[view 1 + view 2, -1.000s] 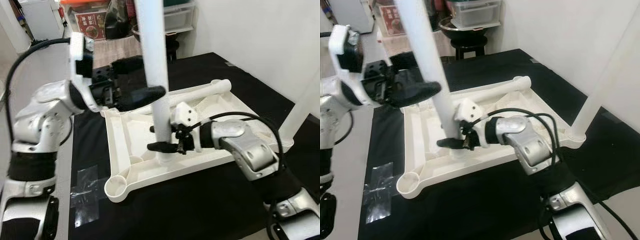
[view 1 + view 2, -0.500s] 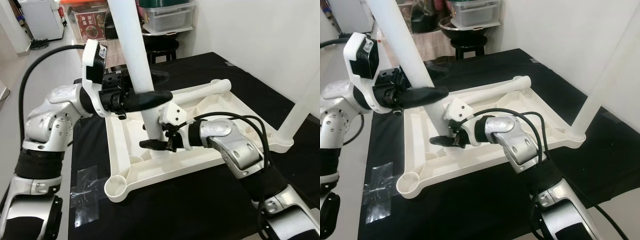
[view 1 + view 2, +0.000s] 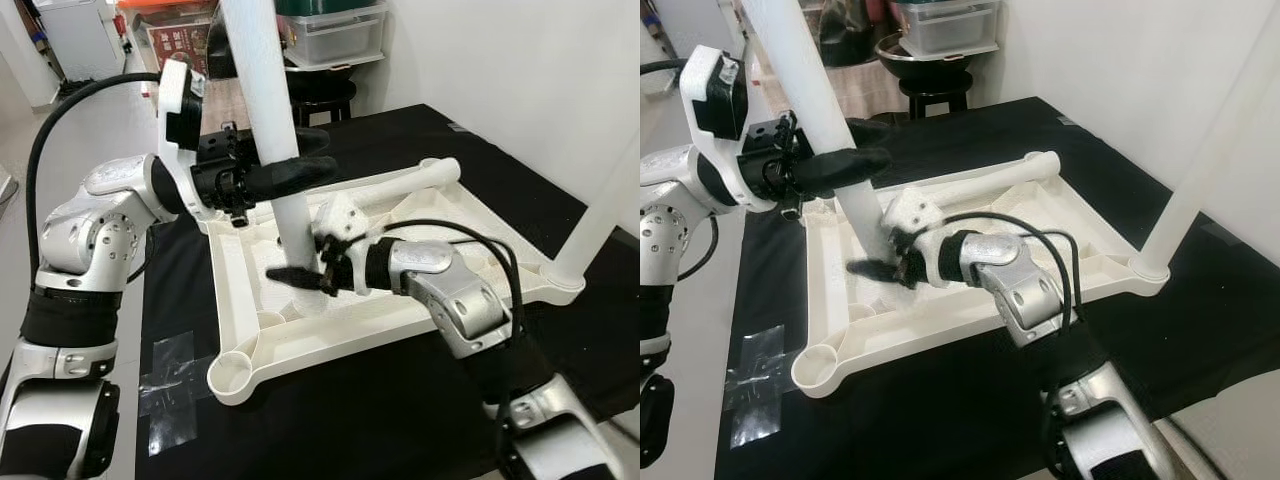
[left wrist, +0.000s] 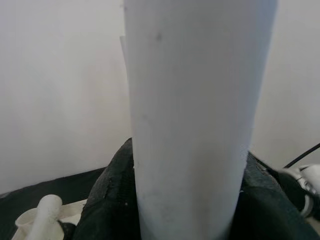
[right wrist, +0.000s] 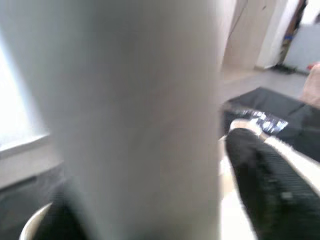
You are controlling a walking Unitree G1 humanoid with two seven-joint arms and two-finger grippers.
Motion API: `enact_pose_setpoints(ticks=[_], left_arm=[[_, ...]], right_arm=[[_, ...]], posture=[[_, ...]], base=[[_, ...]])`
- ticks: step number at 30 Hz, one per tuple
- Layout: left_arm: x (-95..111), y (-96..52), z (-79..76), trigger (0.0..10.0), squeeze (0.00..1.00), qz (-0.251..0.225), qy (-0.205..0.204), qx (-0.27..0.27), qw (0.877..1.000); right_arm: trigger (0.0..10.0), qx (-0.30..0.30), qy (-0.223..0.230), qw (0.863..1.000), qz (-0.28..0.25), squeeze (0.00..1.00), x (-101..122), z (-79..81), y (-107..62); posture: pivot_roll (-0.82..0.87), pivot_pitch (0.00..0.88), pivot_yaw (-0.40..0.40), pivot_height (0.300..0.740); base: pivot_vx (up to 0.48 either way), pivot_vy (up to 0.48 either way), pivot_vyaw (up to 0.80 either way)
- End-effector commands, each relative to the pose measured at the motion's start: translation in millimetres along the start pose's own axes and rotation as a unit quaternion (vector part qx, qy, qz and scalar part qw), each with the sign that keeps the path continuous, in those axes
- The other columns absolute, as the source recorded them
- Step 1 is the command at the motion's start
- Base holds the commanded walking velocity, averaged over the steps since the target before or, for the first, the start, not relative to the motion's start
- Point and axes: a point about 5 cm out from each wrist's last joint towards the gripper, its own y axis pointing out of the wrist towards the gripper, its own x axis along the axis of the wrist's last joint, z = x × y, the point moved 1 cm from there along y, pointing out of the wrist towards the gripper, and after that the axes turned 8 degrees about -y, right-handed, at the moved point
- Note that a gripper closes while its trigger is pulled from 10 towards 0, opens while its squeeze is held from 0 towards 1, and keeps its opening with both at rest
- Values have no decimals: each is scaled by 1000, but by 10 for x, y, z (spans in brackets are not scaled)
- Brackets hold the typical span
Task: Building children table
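Left gripper (image 3: 285,172): you have its two black fingers clamped across the white table leg (image 3: 262,90) partway up the tube, above the tabletop
Right gripper (image 3: 300,275): it sits low at the foot of the same leg with its fingers (image 3: 285,273) either side of the tube; it is blurred here, so you cannot tell whether it is clamped or only bracing
Table leg: you are holding it close to upright, leaning slightly, its foot down inside the upturned white tabletop (image 3: 440,300) toward the left near part, with the top end running out of view
Tabletop: it lies underside up on the black mat (image 3: 380,400); a second leg (image 3: 605,215) already stands in the right corner, another leg (image 3: 400,182) lies along the far rim, and the near left corner socket (image 3: 232,377) is open
How it will handle: judge the leg as a light, stiff, hollow plastic tube, smooth enough to slip or twist between the pads; the tabletop looks light too and may slide on the mat when you push
Where to hold: keep one grip mid-tube for steering and one low near the foot, so you can press straight down into a socket without levering the tray up
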Motion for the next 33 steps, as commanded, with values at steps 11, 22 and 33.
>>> enact_pose_setpoints(ticks=[11, 22, 33], left_arm=[[100, 75, -10, 0, 0, -28, -12, -31, 999], [145, 112, -15, 0, 0, -37, -10, -38, 999], [160, 130, -15, 0, 0, -53, -12, -40, 998]], right_arm=[[10000, 51, -16, 998, -24, 0, -58, 335, 310], [7922, 40, -3, 999, -23, 0, -124, 324, 349], [0, -11, 61, 993, -97, 0, 14, 175, 367]], posture=[[-84, 61, 55, 740], [-86, 66, 52, 740], [-87, 72, 52, 740]], base=[[0, 0, 0], [0, 0, 0], [0, 0, 0]])
